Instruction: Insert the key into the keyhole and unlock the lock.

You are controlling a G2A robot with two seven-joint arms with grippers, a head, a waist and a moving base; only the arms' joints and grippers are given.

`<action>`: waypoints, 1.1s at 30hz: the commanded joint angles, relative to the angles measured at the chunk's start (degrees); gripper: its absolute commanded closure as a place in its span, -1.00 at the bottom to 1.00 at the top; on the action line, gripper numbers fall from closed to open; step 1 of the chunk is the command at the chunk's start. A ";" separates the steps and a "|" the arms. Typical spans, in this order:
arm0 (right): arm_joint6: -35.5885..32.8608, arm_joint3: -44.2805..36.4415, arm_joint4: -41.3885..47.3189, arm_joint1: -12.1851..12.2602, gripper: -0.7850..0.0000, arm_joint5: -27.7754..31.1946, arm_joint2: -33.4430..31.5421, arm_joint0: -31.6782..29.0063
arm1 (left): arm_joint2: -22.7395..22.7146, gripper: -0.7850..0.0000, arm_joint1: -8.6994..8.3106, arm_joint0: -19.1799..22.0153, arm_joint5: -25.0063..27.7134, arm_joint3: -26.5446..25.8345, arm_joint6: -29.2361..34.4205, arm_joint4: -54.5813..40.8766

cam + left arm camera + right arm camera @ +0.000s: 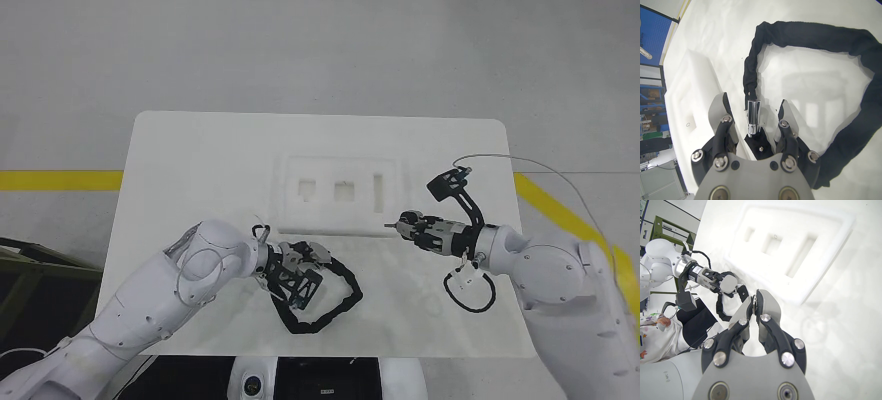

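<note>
Key, small flat metal: pinched in the closed right gripper, held above the table just beside the white foam tray. In the top view its thin end points toward the left arm.

Lock, short chrome cylinder on a black fabric-sleeved chain loop, lies on the table. It sits between the spread fingers of the left gripper, long axis parallel to them, no contact evident. The left arm is nearer.

Key and lock are well apart. Keyhole not made out; I cannot tell which end carries it.
</note>
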State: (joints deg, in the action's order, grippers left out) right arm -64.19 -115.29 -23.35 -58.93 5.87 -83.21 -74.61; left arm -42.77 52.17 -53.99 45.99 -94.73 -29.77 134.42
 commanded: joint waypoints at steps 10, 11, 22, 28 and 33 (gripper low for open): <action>0.49 0.39 0.68 0.42 1.00 0.06 0.45 0.03 | 1.19 0.04 1.17 2.04 0.87 3.04 1.69 -3.19; 0.54 0.39 0.69 0.45 1.00 0.04 0.49 0.04 | 1.12 0.05 1.23 2.09 1.05 3.39 1.91 -3.70; 0.92 0.54 0.92 0.81 1.00 -0.38 1.35 0.39 | 0.01 0.13 1.54 2.23 1.98 5.28 3.51 -8.08; 1.01 0.81 1.10 1.00 1.00 -0.45 1.77 0.71 | 0.08 0.28 1.82 2.49 2.92 5.87 4.42 -9.88; 1.22 1.20 1.46 1.14 1.00 -0.39 2.07 0.90 | 0.40 0.40 2.22 3.00 3.82 6.33 5.57 -11.44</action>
State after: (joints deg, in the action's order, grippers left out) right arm -62.98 -114.15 -21.95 -57.82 5.47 -81.18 -73.75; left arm -42.42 54.30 -51.11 49.58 -88.50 -24.49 123.37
